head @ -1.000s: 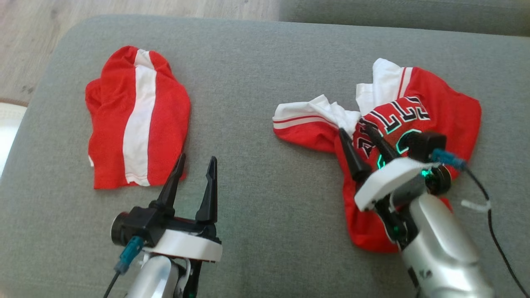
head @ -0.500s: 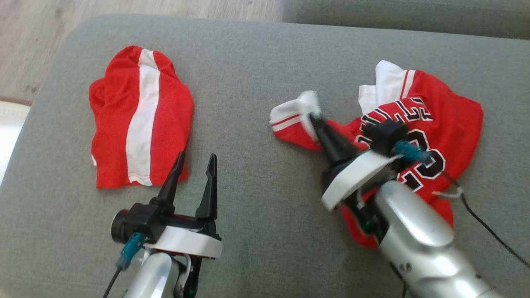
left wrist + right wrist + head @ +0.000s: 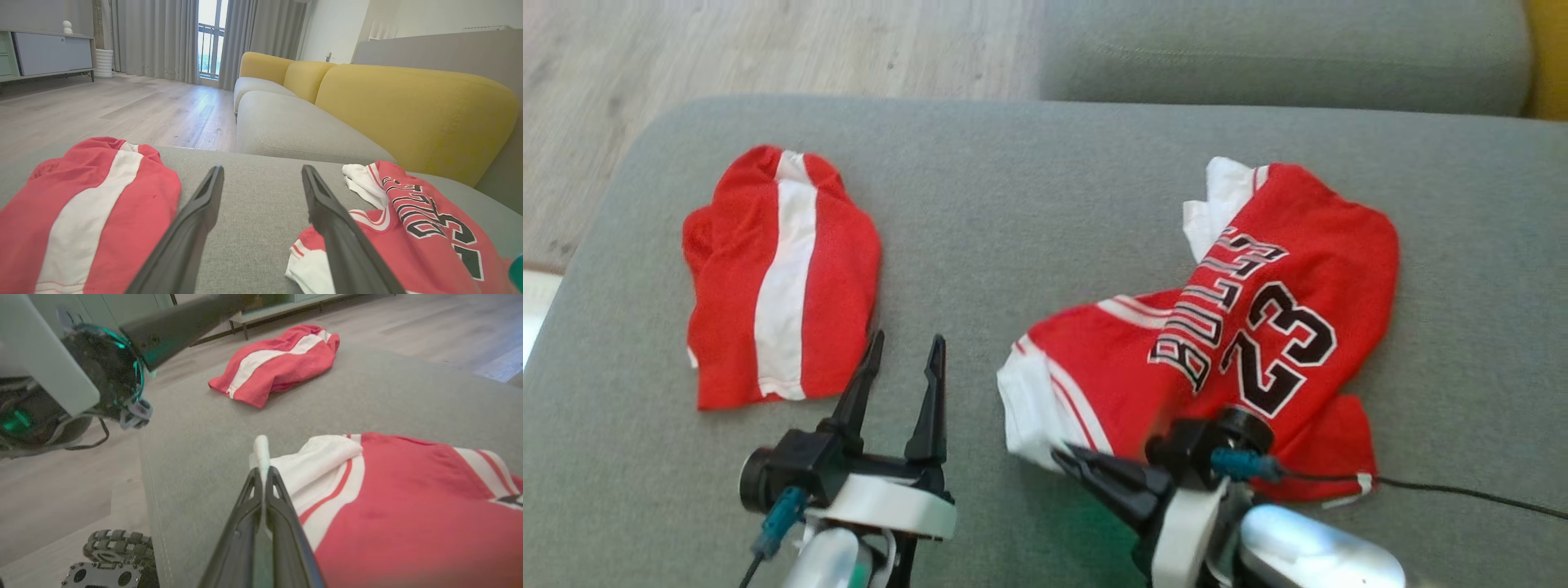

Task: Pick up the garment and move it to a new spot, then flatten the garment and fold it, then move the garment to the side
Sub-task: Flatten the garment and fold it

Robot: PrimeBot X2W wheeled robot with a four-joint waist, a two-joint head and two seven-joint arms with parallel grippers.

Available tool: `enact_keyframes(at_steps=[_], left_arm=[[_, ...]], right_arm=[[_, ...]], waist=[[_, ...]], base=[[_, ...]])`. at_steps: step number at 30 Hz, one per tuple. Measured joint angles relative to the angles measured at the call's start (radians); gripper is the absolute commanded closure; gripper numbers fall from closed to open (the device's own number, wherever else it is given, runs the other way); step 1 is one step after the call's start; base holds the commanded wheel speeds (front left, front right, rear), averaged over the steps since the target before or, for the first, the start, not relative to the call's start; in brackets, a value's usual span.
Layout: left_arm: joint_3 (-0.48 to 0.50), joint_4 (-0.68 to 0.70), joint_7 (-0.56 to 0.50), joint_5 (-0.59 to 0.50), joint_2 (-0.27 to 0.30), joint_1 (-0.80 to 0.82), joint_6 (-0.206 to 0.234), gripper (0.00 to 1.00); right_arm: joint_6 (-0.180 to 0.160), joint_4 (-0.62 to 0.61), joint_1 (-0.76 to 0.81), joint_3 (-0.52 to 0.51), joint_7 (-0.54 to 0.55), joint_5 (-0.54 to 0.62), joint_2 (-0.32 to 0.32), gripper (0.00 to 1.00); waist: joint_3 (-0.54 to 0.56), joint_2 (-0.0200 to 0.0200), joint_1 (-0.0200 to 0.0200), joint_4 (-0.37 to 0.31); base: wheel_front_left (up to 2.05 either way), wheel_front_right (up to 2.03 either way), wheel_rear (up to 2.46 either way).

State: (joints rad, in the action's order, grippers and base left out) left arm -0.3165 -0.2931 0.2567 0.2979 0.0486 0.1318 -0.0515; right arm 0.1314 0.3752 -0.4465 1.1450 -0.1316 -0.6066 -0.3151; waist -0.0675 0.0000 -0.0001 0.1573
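The right gripper (image 3: 261,475) is pinched shut on the white hem of the jersey (image 3: 1282,269), whose red cloth lies off to its right. The left gripper (image 3: 907,341) stands spread, with the shorts (image 3: 833,269) just left of its fingertips.

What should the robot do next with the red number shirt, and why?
Probably use the right tool to lay its catch out flat toward the near side of the grey fabric cushion, then let go: it is shut on the white edge of the bunched red number 23 jersey.
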Motion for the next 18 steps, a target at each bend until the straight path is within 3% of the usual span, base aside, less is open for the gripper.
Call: enact_keyframes(at_steps=[1,6,9,13,18], left_arm=[[0.002,-0.001,0.0,0.0,0.0,-0.005,0.0,0.0],[0.019,-0.001,0.0,-0.005,0.0,-0.016,0.0,0.0],[0.024,-0.001,0.0,-0.01,0.0,-0.016,0.0,0.0],[0.028,0.002,0.0,-0.01,0.0,-0.017,0.0,0.0],[0.033,0.012,0.0,-0.018,0.0,-0.017,0.0,0.0]], right_arm=[[0.0,0.001,0.003,0.014,0.005,-0.003,-0.01,0.0],[0.0,0.006,0.006,0.03,0.017,-0.026,-0.026,0.0],[0.0,0.009,0.006,-0.011,-0.005,-0.036,-0.027,0.0],[0.0,0.01,0.006,-0.131,-0.047,-0.036,-0.028,0.0],[0.0,0.002,0.017,-0.35,-0.084,0.004,-0.024,0.0]], waist=[[0.006,0.0,0.0,-0.005],[0.024,0.0,0.0,-0.03],[0.032,0.0,0.0,-0.049],[0.039,0.0,0.0,-0.076],[0.043,0.0,0.0001,-0.107]], base=[[0.0,0.0,0.0],[0.0,0.0,0.0],[0.0,0.0,0.0],[0.0,0.0,0.0],[0.0,0.0,0.0]])
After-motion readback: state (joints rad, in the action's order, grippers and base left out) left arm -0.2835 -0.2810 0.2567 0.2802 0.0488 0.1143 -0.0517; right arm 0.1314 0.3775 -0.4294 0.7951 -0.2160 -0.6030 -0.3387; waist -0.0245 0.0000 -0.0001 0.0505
